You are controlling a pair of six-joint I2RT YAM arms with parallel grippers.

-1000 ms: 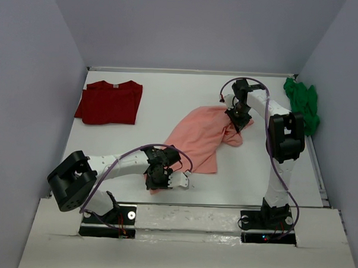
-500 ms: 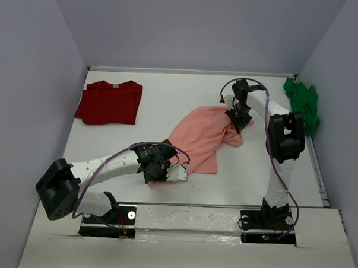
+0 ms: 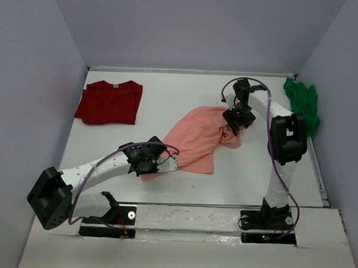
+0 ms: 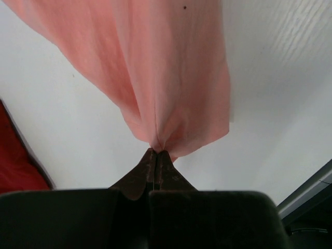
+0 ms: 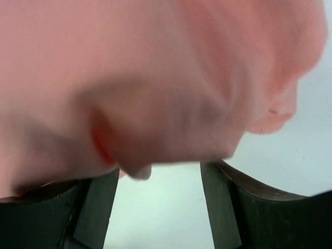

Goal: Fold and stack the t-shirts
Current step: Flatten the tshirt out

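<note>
The salmon-pink t-shirt point(image 3: 196, 141) lies rumpled mid-table, stretched between both arms. My left gripper point(image 3: 170, 164) is shut on its near-left edge; the left wrist view shows the cloth point(image 4: 155, 67) bunched into the closed tips point(image 4: 155, 153). Over the shirt's far right end my right gripper point(image 3: 234, 123) stands open. In the right wrist view the blurred pink cloth point(image 5: 155, 78) hangs just above the spread fingers point(image 5: 223, 202), with nothing pinched between them. The dark red t-shirt point(image 3: 109, 101) lies flat at the far left. The bright green t-shirt point(image 3: 302, 104) is crumpled at the far right.
The white table point(image 3: 169, 92) is walled in by grey panels on three sides. Its right edge point(image 3: 320, 176) has a raised rail. A sliver of the red shirt point(image 4: 15, 166) shows at the left of the left wrist view.
My left gripper has moved away and leftward, dragging the pink shirt's near edge with it. My right gripper has opened and let go of the shirt's far end.
</note>
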